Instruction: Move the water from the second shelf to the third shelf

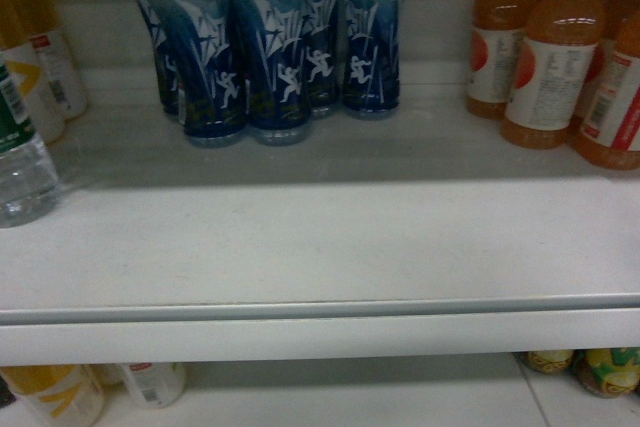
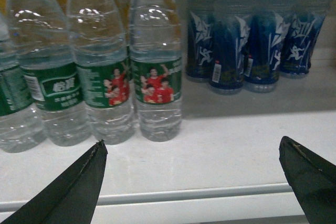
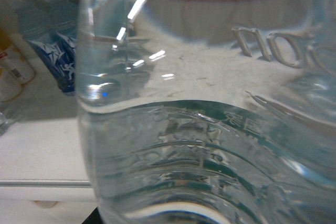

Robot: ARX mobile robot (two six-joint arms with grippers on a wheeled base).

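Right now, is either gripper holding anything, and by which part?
The left gripper is open and empty before the water bottles. A clear water bottle fills the right wrist view, probably held; fingers and grip point are not visible.

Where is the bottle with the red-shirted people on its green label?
In the left wrist view, that water bottle stands rightmost in the water row on the white shelf, just left of the blue bottles.
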